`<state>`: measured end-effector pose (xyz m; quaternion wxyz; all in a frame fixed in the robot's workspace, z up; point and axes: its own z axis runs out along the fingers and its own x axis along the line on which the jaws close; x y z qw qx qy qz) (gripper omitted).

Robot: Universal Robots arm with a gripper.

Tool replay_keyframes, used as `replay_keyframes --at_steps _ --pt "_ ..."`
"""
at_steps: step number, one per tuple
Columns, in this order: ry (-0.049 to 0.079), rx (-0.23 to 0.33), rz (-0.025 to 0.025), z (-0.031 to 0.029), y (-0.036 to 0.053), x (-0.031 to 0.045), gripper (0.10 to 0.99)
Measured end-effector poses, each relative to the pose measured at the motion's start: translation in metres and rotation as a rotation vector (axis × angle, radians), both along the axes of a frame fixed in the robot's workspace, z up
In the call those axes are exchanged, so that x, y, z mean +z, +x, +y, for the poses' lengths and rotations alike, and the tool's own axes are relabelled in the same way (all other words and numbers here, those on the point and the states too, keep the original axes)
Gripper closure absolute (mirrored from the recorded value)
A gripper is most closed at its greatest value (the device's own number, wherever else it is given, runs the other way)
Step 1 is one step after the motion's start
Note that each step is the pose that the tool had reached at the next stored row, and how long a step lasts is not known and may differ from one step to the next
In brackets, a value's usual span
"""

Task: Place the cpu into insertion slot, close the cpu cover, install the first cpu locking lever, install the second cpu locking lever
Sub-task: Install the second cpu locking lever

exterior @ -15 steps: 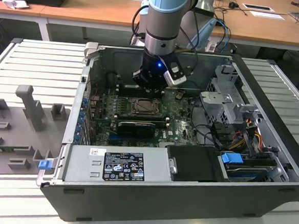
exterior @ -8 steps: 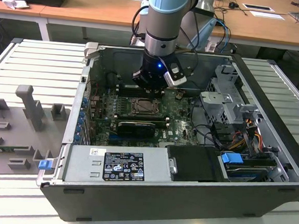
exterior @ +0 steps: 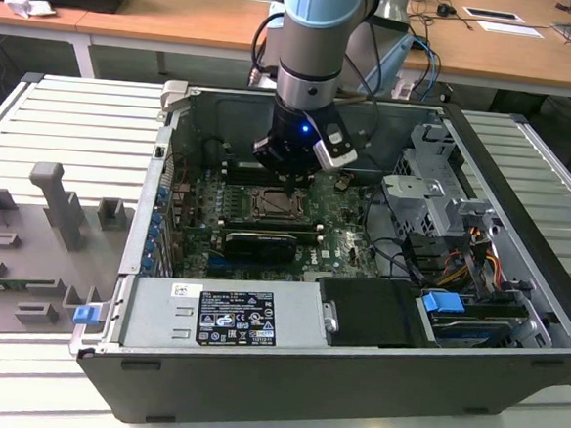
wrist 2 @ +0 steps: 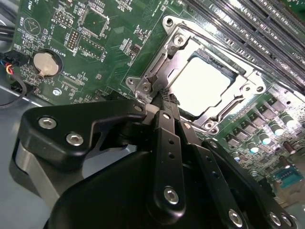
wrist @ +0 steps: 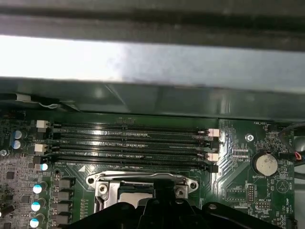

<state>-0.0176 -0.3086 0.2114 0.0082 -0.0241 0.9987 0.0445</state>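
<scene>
An open dark-grey steel computer case (exterior: 513, 318) lies on its side on a ribbed pale metal table (exterior: 67, 120), exposing a green circuit-patterned motherboard (exterior: 338, 232) studded with small components. In the second wrist view the small flat square cpu (wrist 2: 206, 86), with its smooth pale silver-beige metal top glaring under the light, sits seated in the insertion slot (wrist 2: 228, 72), a square socket whose dark edge shows just around the chip. The cpu cover (wrist 2: 248, 89), a thin silvery stamped-metal frame with a central window, lies flat down over the chip's edges. Long narrow black memory slots (wrist: 128, 143) run in parallel rows just beside the socket, and a round silvery coin battery (wrist 2: 46, 63) lies well apart on the board. The light-blue and silver arm (exterior: 318, 30) reaches straight down into the case, its matte black bolted gripper (wrist 2: 164, 94) upright, with the tips at a corner of the cover's frame. The fingers (wrist 2: 167, 143) are drawn together, the tips pinched with no gap seen; whether they clasp anything there I cannot tell.
</scene>
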Motion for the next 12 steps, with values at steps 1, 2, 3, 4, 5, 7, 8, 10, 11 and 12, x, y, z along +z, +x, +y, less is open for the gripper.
replay_keyframes --at_steps 1,2,3,4,5,7,8,10,11,12 --pt "0.0 0.0 0.0 -0.0011 0.0 0.0 0.98" --pt "0.0 0.0 0.0 -0.0017 0.0 0.0 0.98" --pt "0.0 0.0 0.0001 -0.0031 0.0 0.0 0.98" --pt "0.0 0.0 0.0 -0.0043 0.0 0.0 0.98" --pt "0.0 0.0 0.0 -0.0051 0.0 0.0 0.98" --pt "0.0 0.0 0.0 -0.0064 0.0 0.0 0.98" --pt "0.0 0.0 0.0001 -0.0069 0.0 0.0 0.98" --pt "0.0 0.0 0.0001 -0.0091 0.0 0.0 0.98" --pt "0.0 0.0 0.0 -0.0096 0.0 0.0 0.98" --pt "0.0 0.0 0.0001 -0.0101 0.0 0.0 0.98"
